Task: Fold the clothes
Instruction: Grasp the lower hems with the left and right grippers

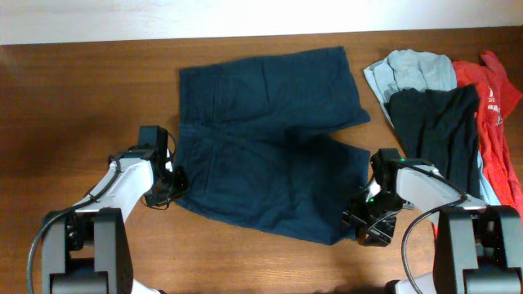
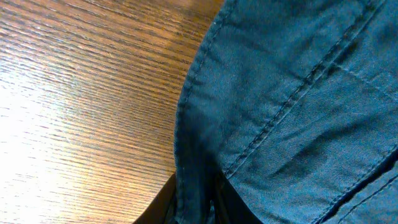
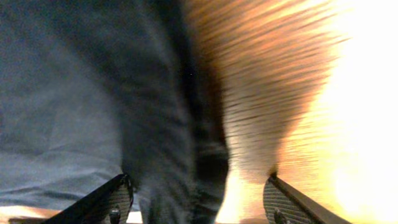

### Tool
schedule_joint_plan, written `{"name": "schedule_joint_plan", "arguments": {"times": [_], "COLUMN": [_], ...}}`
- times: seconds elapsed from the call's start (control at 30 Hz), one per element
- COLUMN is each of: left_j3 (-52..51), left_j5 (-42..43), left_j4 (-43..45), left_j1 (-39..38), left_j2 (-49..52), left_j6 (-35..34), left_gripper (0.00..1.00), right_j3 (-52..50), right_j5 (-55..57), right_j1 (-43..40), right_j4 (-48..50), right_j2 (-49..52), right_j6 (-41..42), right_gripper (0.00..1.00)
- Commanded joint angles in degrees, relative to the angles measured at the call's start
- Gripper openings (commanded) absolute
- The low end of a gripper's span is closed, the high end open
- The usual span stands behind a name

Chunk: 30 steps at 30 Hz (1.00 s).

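- Wood-grain table (image 1: 73, 98) fills the overhead view. Beyond the far side of the shorts (image 1: 261, 139) it ends at a white strip (image 1: 245, 16).
- Your shorts lie spread flat at mid-table, with the waistband toward your left arm and both legs toward your right arm. The far leg angles away from the near one, leaving a notch between the two hems.
- Your left gripper (image 1: 169, 186) sits at the near end of the shorts' waistband edge. The left wrist view shows the stitched edge drawn down between its jaws, which are still slightly open.
- Your right gripper (image 1: 369, 222) sits at the near leg's hem, by the near corner of the shorts. The right wrist view is blurred, but the fingers (image 3: 106, 196) stand wide apart, with the dark cloth edge running down between them.
- Left of the shorts you have a broad stretch of bare wood.
- On the far side of the shorts there is only a thin band of wood before the table edge.
- Right of the shorts the room is tight. A pale blue-grey garment (image 1: 413, 69) lies just beside the far leg's hem, with a black garment (image 1: 437, 122) over it and a red shirt (image 1: 498, 122) farthest from the shorts.
- A slim wedge of bare wood separates the shorts from that pile.
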Motion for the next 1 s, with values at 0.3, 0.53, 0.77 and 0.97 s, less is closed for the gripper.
{"name": "schedule_joint_plan", "arguments": {"times": [0.3, 0.53, 0.77, 0.97], "left_j3": [-2.0, -2.0, -2.0, -1.4], "left_j5": [-4.5, -4.5, -4.4, -4.4], "left_j4": [0.3, 0.5, 0.4, -3.2], "left_j1": [0.7, 0.7, 0.7, 0.7], "left_j2": [2.4, 2.4, 2.4, 1.8], "left_j6": [-0.1, -0.1, 0.5, 1.2], "left_gripper": [0.18, 0.18, 0.18, 0.07], "right_j3": [-1.2, -1.2, -1.1, -0.4], "right_j5": [-5.1, -9.7, -6.0, 3.7], "right_j1": [-2.1, -2.1, -2.2, -2.2], "right_j4": [-1.4, -0.2, 0.5, -0.3], "right_j2": [0.9, 0.9, 0.9, -3.9], "right_j6": [-3.0, -2.5, -2.5, -2.6], "right_gripper": [0.72, 0.27, 0.04, 0.04]}}
